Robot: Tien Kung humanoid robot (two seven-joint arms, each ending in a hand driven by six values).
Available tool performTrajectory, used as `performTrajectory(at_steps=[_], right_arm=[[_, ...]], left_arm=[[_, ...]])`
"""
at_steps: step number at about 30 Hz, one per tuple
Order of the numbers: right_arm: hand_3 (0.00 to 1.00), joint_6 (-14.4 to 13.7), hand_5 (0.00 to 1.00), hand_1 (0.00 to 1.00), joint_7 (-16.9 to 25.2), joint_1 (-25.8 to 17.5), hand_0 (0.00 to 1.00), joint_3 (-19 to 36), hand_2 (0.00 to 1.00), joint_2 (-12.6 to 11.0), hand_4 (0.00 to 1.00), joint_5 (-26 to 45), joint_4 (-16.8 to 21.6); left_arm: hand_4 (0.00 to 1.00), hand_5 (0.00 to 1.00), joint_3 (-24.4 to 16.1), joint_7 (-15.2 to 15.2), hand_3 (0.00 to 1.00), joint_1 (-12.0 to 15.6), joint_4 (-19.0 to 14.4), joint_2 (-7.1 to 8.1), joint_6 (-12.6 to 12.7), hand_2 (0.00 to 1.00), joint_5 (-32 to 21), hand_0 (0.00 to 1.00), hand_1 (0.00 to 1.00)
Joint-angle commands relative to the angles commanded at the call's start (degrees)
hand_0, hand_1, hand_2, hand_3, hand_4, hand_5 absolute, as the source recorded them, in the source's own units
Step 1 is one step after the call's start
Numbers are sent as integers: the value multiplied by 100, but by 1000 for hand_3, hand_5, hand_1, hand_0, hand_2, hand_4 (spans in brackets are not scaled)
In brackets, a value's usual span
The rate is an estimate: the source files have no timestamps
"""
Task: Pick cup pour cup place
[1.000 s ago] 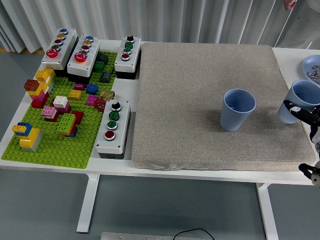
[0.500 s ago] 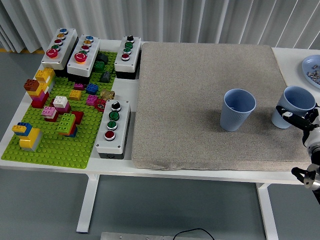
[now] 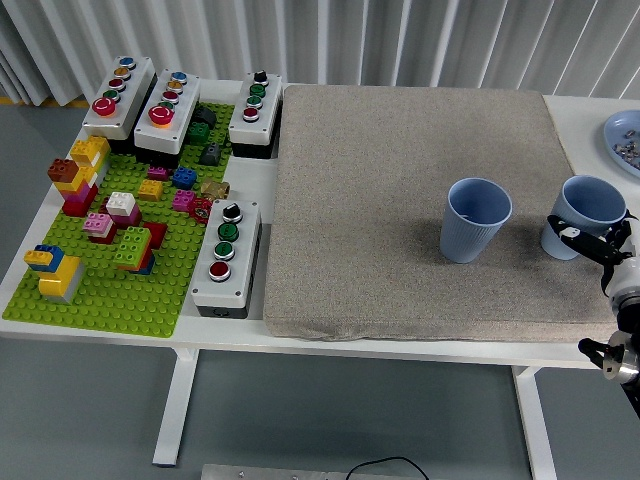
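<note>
head view: right robot hand (image 3: 598,240) grips right cup (image 3: 582,210).

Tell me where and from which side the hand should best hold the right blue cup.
Probably around the middle of the right blue cup's wall, from its right side. It stands upright with an open top, and the right hand is already there.

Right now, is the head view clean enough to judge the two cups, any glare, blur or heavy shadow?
Head view: even, soft light, no glare on the grey mat; the middle cup is sharp and throws a faint shadow to its left; the right cup is sharp too, partly covered by the right hand, which the frame edge cuts off.
</note>
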Motion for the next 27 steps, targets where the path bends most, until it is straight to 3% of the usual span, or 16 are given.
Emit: performTrajectory(at_steps=[3,4,9,10,27], right_arm=[[712,34,58,700,-17,-5,792,22,618,-12,679,-32,30],[806,89,147,751,-48,-11,814,30,726,-16,749,-75,40],[806,283,147,751,-100,-20,814,18,726,-20,749,-111,27],[877,292,284,796,-98,-20,843,16,821,-19,839,-108,23],[899,401,274,814,-230,-53,854,64,879,-44,847,-219,20]], left_arm=[[519,933,-3,2,669,6,1,1,1,802,2,739,733],[519,933,-1,2,669,9,0,3,0,801,3,739,732],[519,933,-2,1,669,22,-2,6,1,801,6,739,732],[518,933,-6,2,669,22,-2,6,2,802,10,740,732],[518,933,-10,2,669,33,-6,9,4,802,15,740,732]])
